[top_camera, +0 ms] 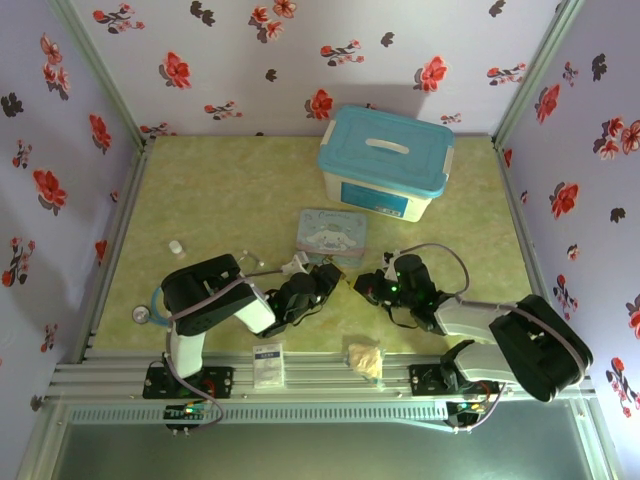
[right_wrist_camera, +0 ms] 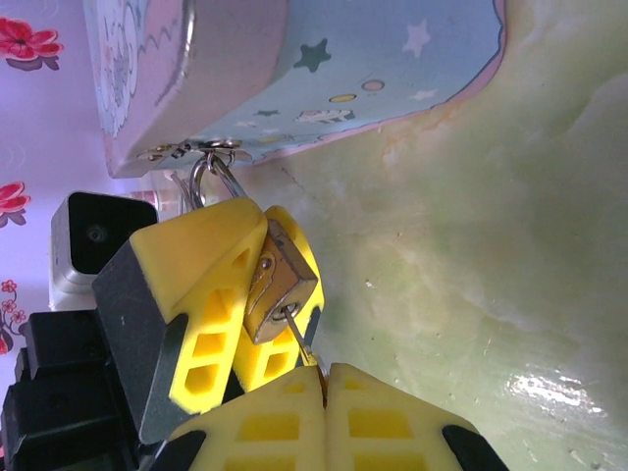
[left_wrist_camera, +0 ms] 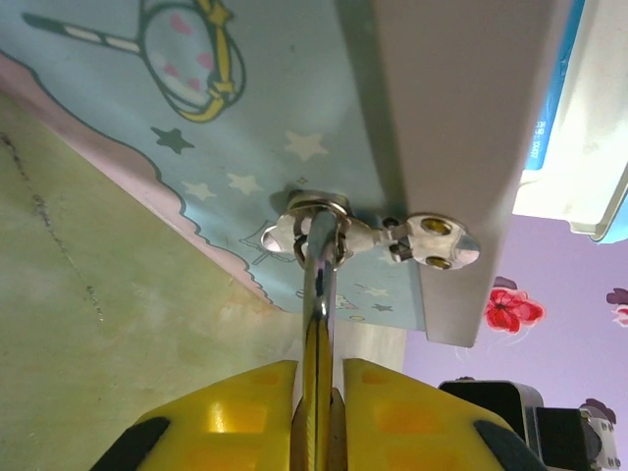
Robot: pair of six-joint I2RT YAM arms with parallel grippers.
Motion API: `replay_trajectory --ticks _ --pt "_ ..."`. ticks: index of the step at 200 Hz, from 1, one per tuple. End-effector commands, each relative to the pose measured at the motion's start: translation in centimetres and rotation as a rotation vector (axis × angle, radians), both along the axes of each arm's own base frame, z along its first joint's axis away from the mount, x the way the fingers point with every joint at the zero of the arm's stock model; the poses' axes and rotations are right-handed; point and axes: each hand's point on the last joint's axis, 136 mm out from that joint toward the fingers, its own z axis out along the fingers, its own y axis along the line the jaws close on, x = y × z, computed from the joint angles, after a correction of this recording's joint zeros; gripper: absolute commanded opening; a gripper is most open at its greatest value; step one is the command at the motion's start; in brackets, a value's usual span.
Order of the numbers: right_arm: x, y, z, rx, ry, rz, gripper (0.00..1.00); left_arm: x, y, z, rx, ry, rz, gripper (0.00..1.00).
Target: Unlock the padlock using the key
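Padlock [right_wrist_camera: 282, 285]: small, brass-coloured body with a thin silver shackle [right_wrist_camera: 209, 175]; seen from the right wrist, it sits just off the near edge of the blue cartoon tin [top_camera: 333, 232], about the middle of the table [top_camera: 220, 200]; the shackle passes through a small silver fitting [left_wrist_camera: 316, 208] on the tin's side; the body is tilted, keyhole end pointing away from the tin.

Key [right_wrist_camera: 296, 340]: thin and dark; only a short length of shaft shows, its tip in the padlock's keyhole and its other end lost between yellow fingers.

Left gripper [left_wrist_camera: 319, 385]: reaches in from the left; clenched on the padlock's body, one yellow finger on each flat side; in its own wrist view the shackle rises straight out from between the fingers toward the tin.

Right gripper [right_wrist_camera: 325, 392]: reaches in from the right, facing the left gripper; fingers pressed together, grasping the key just behind the padlock.

Other items on the table: white storage box with a blue lid [top_camera: 385, 160], just beyond the tin and slightly right of centre; stethoscope [top_camera: 143, 314] at the near left, partly hidden by the left arm; small white packet [top_camera: 268, 365] and crumpled tan wrapper [top_camera: 365, 358] on the near rail between the arm bases; tiny white object [top_camera: 177, 247] to the left, kind not discernible.
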Motion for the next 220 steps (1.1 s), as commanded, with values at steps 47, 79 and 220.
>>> replay_trajectory --ticks 47,79,220 --pt "2.1 0.3 1.2 0.015 -0.069 -0.047 0.0 -0.1 -1.8 1.8 -0.079 -0.02 -0.021 0.0" --pt "2.8 0.8 2.1 0.116 -0.083 -0.087 0.0 -0.3 -2.4 1.7 -0.093 -0.009 -0.031 0.0" --pt "2.0 1.9 2.6 0.083 -0.206 -0.062 0.0 -0.3 -2.9 1.6 -0.109 -0.002 -0.037 0.0"
